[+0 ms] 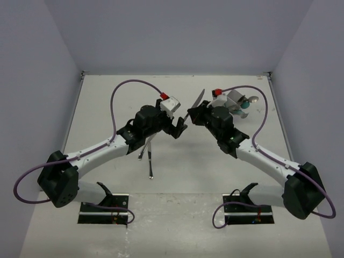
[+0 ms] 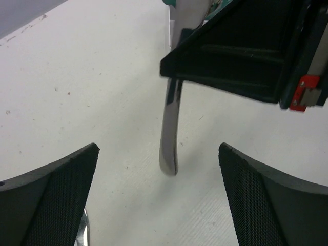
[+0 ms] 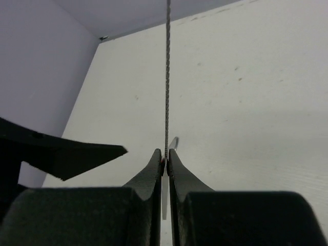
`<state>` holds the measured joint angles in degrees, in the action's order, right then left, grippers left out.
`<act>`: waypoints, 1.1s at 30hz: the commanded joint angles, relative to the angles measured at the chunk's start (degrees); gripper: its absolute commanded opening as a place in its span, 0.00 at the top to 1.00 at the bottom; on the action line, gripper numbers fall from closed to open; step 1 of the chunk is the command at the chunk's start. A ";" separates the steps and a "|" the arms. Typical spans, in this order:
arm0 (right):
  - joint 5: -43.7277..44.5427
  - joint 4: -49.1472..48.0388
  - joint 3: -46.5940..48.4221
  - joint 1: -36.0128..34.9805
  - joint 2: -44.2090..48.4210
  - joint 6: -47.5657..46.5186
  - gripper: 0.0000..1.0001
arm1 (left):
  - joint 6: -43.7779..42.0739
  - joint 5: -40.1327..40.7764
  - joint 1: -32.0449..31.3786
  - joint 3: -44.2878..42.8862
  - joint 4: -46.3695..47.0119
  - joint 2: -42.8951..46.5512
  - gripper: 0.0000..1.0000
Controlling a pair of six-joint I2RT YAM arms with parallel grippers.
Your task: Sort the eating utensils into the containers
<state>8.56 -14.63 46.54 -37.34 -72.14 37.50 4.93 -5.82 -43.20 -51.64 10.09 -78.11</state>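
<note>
Nearest us from above sit the arm bases (image 1: pixel 105 208). Further in, the right claw (image 1: pixel 191 115) pinches a silver knife (image 1: pixel 197 100) held off the table (image 1: pixel 107 102). The left claw (image 1: pixel 179 129) faces it, just beside. Spare cutlery (image 1: pixel 148 153) lies under the left arm, and the white box (image 1: pixel 237 102) stands back right.

At the left wrist, the claw gapes wide with the knife's end hanging ahead. At the right wrist, the claw clamps the knife, seen edge-on.

We judge an off-centre handover could twist the knife loose, or the claws could collide. The table is pale and speckled, the walls (image 1: pixel 32 64) lavender.
</note>
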 commanded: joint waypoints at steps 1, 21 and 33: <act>12.96 -4.26 -1.63 2.70 5.07 -5.58 1.00 | -0.45 2.99 -0.31 -2.15 1.26 0.76 0.00; 39.43 -18.94 -2.86 19.41 -7.92 -15.79 1.00 | 15.01 21.11 9.71 7.25 -15.00 3.31 0.00; 40.22 -5.93 -3.65 14.32 -4.95 -9.37 0.75 | 25.47 25.51 9.98 13.40 -26.61 4.19 0.00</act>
<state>45.50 -22.55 41.04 -21.56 -79.68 25.91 25.85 17.80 -33.50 -39.44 -13.65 -75.29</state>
